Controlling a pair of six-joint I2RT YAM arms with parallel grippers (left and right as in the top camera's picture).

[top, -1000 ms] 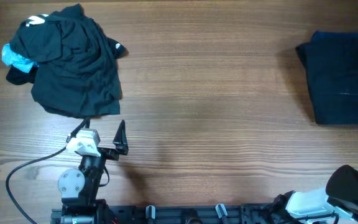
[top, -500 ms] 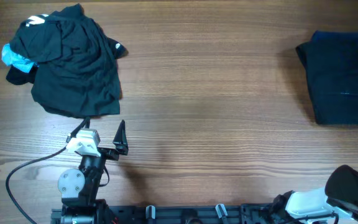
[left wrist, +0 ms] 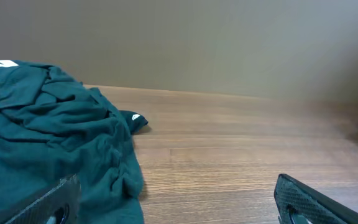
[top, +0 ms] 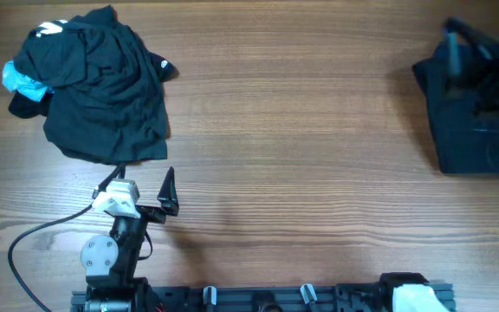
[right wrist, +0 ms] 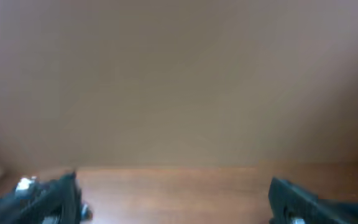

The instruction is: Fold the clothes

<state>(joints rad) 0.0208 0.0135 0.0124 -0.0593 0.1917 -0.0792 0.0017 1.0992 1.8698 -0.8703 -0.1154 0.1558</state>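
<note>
1. The clothes are in two places on the wooden surface. A rumpled heap of black garments lies at the far left corner, with small white logos showing and a light-blue piece poking out at its left edge. A flat, squared-off dark navy piece lies at the far right edge.
2. The left claw sits low, just on the near side of the heap, with its fingers spread wide and nothing between them. From its wrist camera the heap's crumpled hem fills the left side, close to the left finger.
3. The right arm shows only as a dark smear over the navy piece. Its wrist camera shows the right claw with its fingers wide apart and empty, facing a bare wall and a strip of the surface.
4. Judging by this, one piece looks already folded and set aside, while the heap is untouched. The step in hand seems to be the change-over to the next garment.
5. The next move probably calls for the left claw to reach into the heap and pinch a single layer near an edge. It should then drag that garment onto the open middle of the surface. The main risk is lifting several tangled pieces together.
</note>
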